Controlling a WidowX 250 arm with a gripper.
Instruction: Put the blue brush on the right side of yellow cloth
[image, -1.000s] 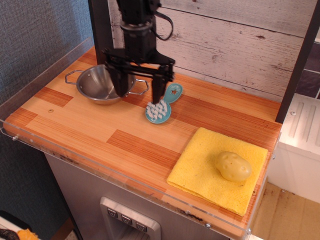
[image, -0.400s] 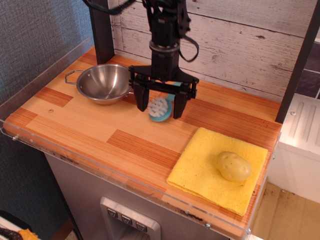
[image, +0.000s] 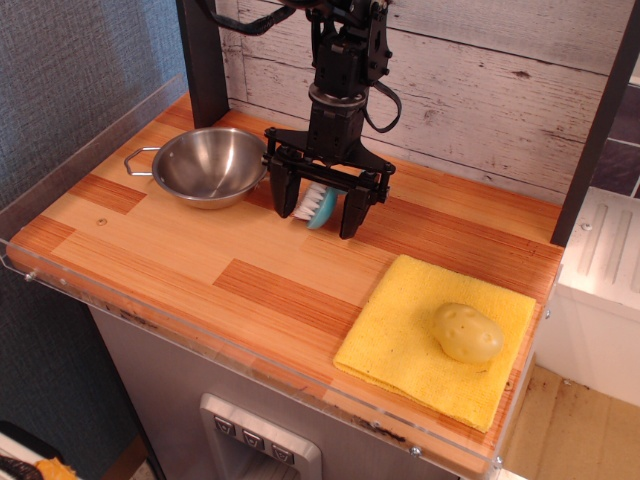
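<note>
The claw (image: 317, 206) stands wide open astride the blue brush (image: 318, 205), near the bowl (image: 205, 165) on the surface (image: 200, 260). Close both (2) fingers squarely before lifting toward the yellow cloth (image: 400, 340).

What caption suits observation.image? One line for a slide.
Gripper straddles the blue brush beside the steel bowl, yellow cloth ahead.

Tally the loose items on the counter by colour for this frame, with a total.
Blue: 1, the blue brush
Yellow: 2, the yellow cloth and the potato
Silver: 1, the steel bowl
Total: 4
</note>
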